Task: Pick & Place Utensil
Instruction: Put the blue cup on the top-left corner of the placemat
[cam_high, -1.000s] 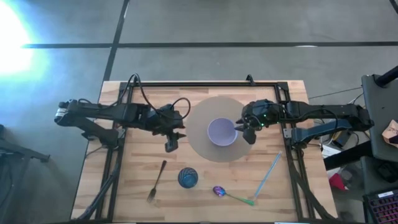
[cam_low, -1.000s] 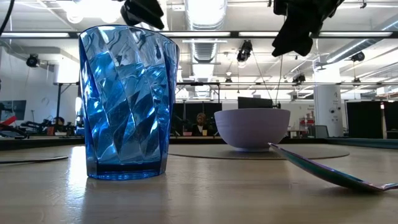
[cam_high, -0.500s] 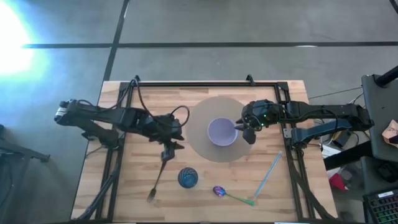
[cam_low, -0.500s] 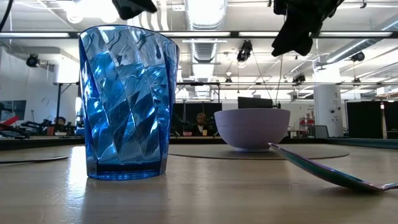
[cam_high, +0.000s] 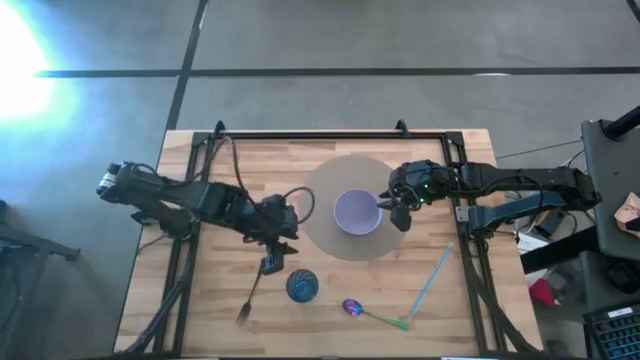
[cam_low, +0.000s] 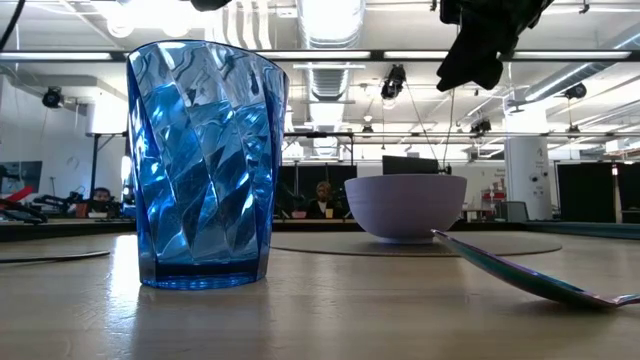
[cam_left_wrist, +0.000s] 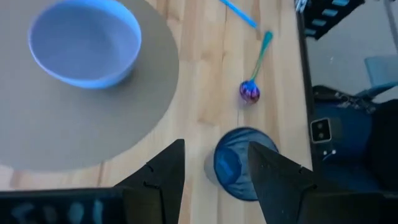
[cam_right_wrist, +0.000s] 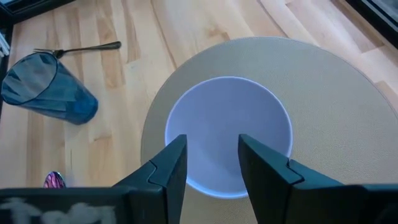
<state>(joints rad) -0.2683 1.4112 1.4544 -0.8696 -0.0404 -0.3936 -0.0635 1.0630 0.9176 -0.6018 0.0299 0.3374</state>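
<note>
A dark fork (cam_high: 250, 300) lies flat near the table's front left. A spoon (cam_high: 353, 307) with an iridescent bowl and green handle lies at the front middle. Between them stands a blue cup (cam_high: 302, 286). A lilac bowl (cam_high: 357, 212) sits on a round grey mat (cam_high: 322, 232). My left gripper (cam_high: 272, 262) hangs open above the fork's handle end, just left of the cup; in its wrist view the cup (cam_left_wrist: 242, 171) shows between its open fingers (cam_left_wrist: 214, 180). My right gripper (cam_high: 390, 208) hangs open high over the bowl's right rim (cam_right_wrist: 211, 171).
A light blue straw (cam_high: 432, 280) lies slanted at the front right. A black frame (cam_high: 300, 135) runs along the table's far edge and both sides. In the low view the cup (cam_low: 205, 165) stands close in front, with the bowl (cam_low: 405, 205) behind and the spoon (cam_low: 530, 275) to the right.
My left gripper has moved toward the table's near edge, from beside the mat's left rim to above the fork's handle end next to the cup, staying open. The right arm and all objects have kept still.
</note>
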